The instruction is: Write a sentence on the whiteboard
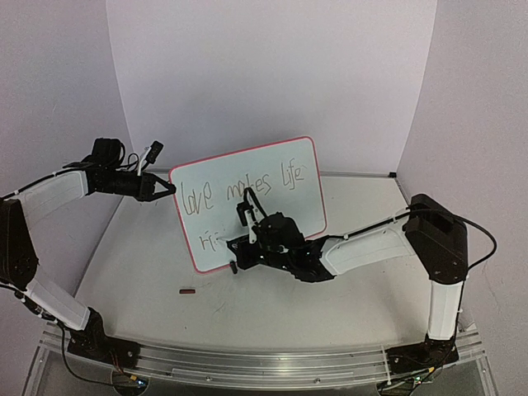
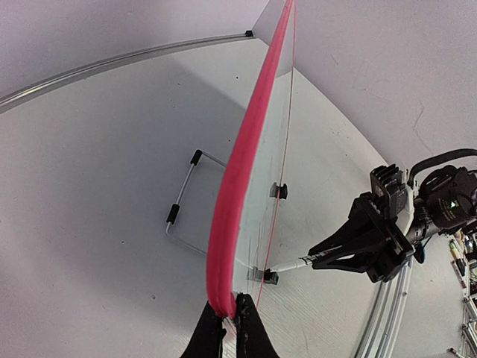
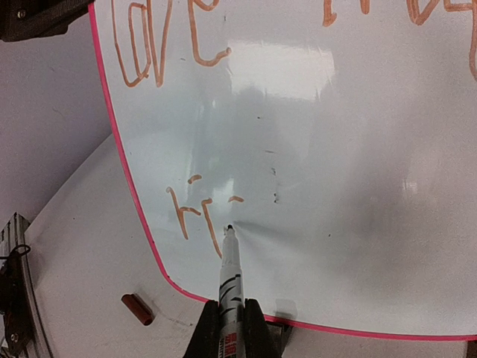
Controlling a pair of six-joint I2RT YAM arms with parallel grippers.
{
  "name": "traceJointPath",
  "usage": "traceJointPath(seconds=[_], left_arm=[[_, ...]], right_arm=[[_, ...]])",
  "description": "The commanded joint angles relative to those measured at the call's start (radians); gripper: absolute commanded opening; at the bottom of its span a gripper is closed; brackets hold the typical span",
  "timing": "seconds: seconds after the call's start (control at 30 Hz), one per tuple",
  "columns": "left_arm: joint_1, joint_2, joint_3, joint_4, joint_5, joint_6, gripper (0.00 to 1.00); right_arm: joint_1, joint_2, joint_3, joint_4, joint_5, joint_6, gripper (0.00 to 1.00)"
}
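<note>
Pinching the whiteboard (image 1: 285, 177) by its left edge with the left gripper (image 1: 170, 189), jaws shut on the pink frame. Clamping a marker (image 3: 229, 272) in the right gripper (image 3: 231, 324), tip against the board's lower left, just right of the unfinished second line of the sentence (image 1: 239, 191), beneath "love makes life". Standing upright mid-table (image 1: 247, 318), with a small red cap (image 1: 188, 290) lying near its lower corner.

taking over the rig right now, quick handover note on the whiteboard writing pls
Left gripper: shut on the left edge of the whiteboard, which stands upright on the table.
Right gripper: shut on the marker, tip touching the board's lower line.
Done: the sentence reads "love makes life" on top, and "ri" is started below.
Left: finish that word.
A small red cap lies on the table in front of the board.
</note>
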Motion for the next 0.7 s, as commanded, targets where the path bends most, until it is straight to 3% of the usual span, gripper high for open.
traceJointPath(seconds=[0.0,0.67], left_arm=[[-0.02,0.016,0.017,-0.038,-0.059,0.065,0.0],[-0.021,0.02,0.016,-0.04,-0.06,0.065,0.0]], right_arm=[[-0.004,-0.037,0.031,0.029,0.034,-0.009,0.0],[-0.012,0.013,0.071,0.014,0.018,-0.022,0.0]])
